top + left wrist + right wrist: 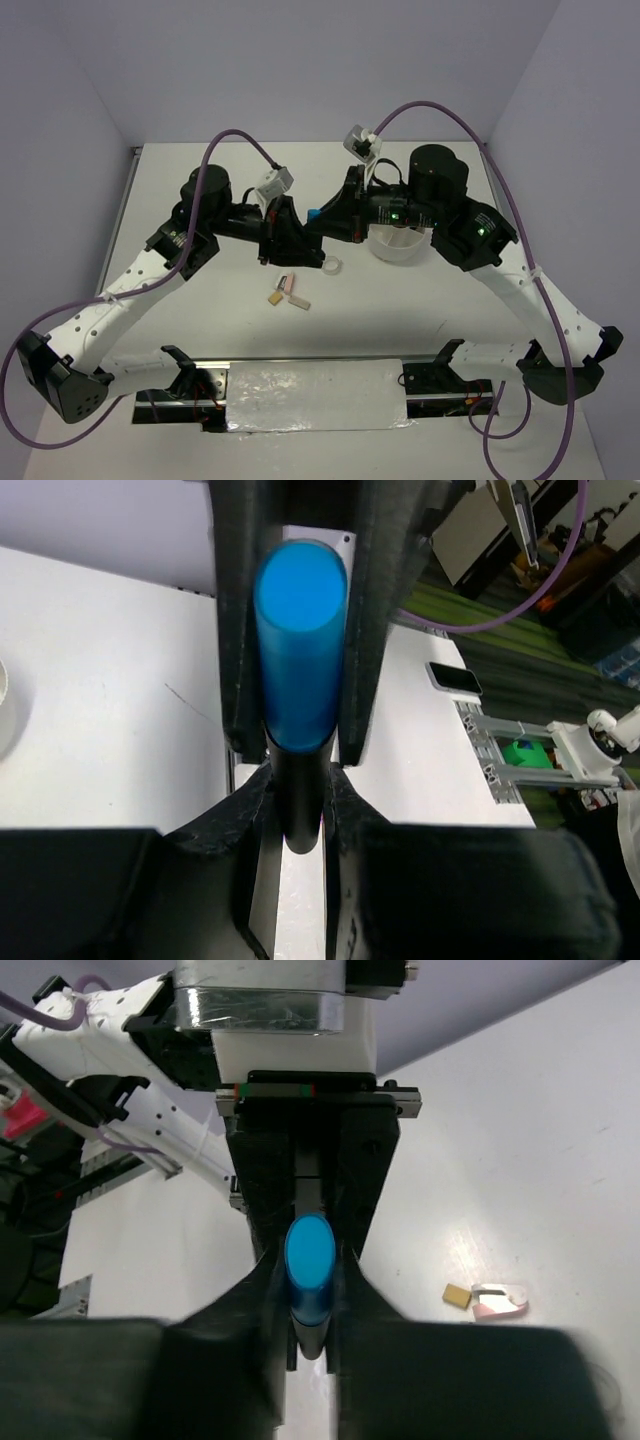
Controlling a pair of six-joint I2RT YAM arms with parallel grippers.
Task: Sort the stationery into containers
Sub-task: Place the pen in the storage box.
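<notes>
A black marker with a blue cap (314, 213) hangs above the table's middle, between both grippers. My left gripper (305, 229) is shut on its black body (298, 815). The right arm's fingers (378, 630) flank the blue cap (300, 650). My right gripper (324, 219) is shut on the same marker (309, 1260), with the left arm's fingers (262, 1185) just beyond it. The round white tub (400, 247) stands under the right arm. A clear tape ring (334, 266), a pink eraser (291, 287) and a tan piece (274, 297) lie on the table below the grippers.
The pink eraser (500, 1302) and tan piece (457, 1296) also show in the right wrist view. A foil-covered strip (315, 395) lies along the near edge between the arm bases. Walls close off the far and side edges.
</notes>
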